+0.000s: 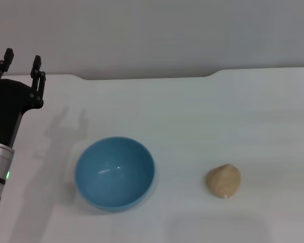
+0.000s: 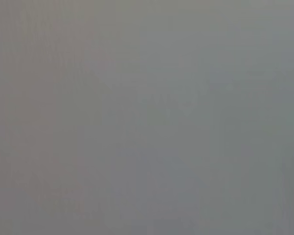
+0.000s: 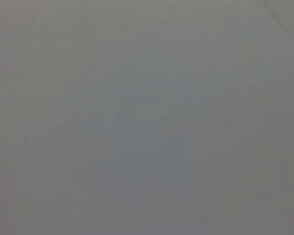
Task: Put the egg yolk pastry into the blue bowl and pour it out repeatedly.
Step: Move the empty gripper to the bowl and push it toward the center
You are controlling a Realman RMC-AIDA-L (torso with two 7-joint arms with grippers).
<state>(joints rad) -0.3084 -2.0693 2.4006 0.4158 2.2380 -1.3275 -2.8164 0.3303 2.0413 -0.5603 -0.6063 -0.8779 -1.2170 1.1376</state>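
Observation:
The blue bowl (image 1: 114, 172) stands upright and empty on the white table, left of centre near the front. The egg yolk pastry (image 1: 224, 180), a small tan dome, lies on the table to the right of the bowl, well apart from it. My left gripper (image 1: 22, 61) is raised at the far left, back from the bowl, its fingers open and holding nothing. The right gripper is out of the head view. Both wrist views show only a plain grey surface.
The white table (image 1: 202, 116) stretches to a back edge with a shallow notch along it, and a grey wall stands behind.

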